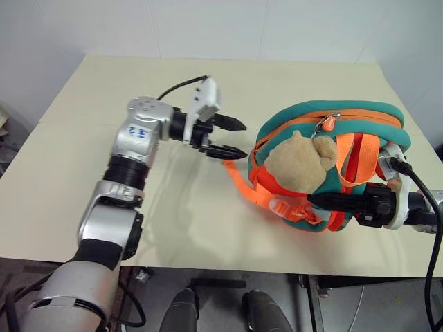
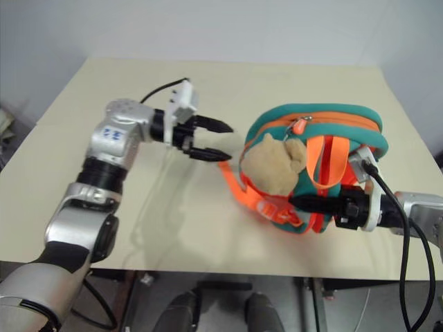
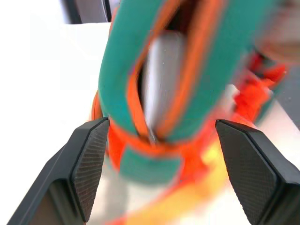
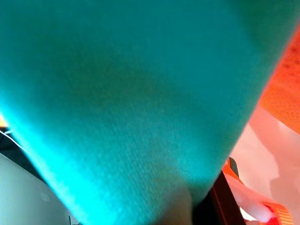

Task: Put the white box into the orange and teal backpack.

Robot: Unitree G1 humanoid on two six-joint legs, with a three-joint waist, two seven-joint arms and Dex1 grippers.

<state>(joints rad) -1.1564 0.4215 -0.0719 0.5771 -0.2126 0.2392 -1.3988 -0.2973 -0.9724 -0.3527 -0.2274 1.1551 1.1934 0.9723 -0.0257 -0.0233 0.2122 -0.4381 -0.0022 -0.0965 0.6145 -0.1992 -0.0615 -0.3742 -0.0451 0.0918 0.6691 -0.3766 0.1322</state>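
White box (image 3: 161,79) apparently upright inside backpack (image 1: 360,117), end toward opening.

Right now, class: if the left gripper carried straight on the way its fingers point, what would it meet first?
Most likely the orange and teal backpack. The left gripper, fingers open, points at its near end, where an opening shows something pale inside. An orange strap lies just below that line; depth is uncertain.

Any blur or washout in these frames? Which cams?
Left wrist view: the backpack is smeared with blur, tabletop blown out white. Right wrist view: soft, out-of-focus teal fabric. Both eye views: sharp, evenly lit, with a faint shadow under the left gripper.
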